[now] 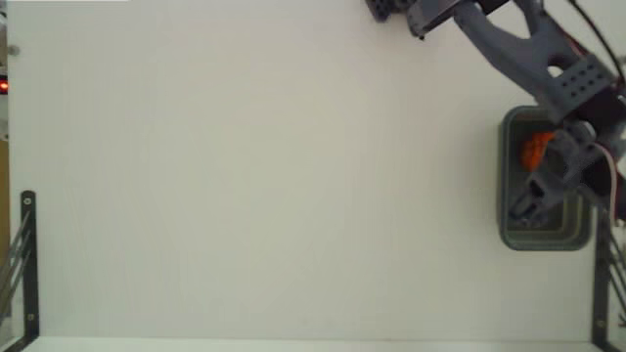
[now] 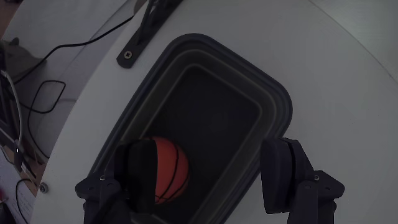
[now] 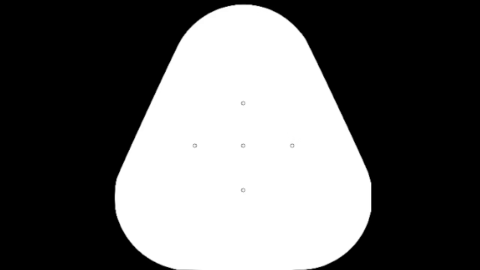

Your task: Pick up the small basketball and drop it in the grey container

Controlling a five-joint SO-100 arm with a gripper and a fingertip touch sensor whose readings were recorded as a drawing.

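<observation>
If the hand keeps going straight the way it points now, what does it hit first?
Probably the floor of the grey container. The open hand points down into its hollow, with the small basketball lying beside the left finger in the wrist view. Depth is unclear, so that finger might brush the ball first.

Fixed view looks straight down; wrist view peers closely into the shared grey container (image 2: 273, 106).

from my feed i see a plain white table (image 1: 254, 186), evenly lit. black metal brackets (image 1: 27, 264) sit at its lower corners in the fixed view. off its rounded edge, black cables (image 2: 43, 93) trail over the floor.
</observation>
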